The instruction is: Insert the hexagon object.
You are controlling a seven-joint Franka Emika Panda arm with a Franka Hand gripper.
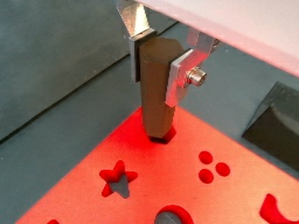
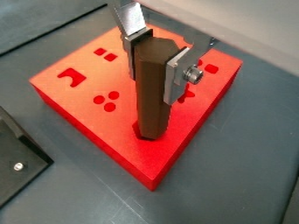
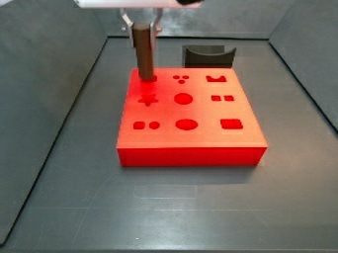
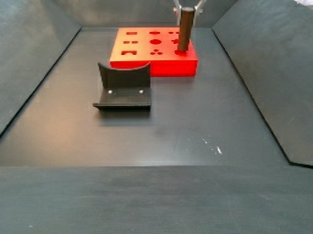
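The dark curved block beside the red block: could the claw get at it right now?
Probably not yet: the claw is shut on the hexagon object, held upright over the red block. The dark curved block itself lies uncovered.

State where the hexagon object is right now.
The hexagon object stands upright between the gripper's fingers, its lower end at a corner hole of the red block.

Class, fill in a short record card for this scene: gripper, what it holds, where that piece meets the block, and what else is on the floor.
Gripper: the gripper is above the red block, shut on the rod
Held piece: dark reddish-brown rod, upright
Contact: the rod's lower end sits at a hole near one corner of the block
Other item: dark grey curved block, apart from the red block
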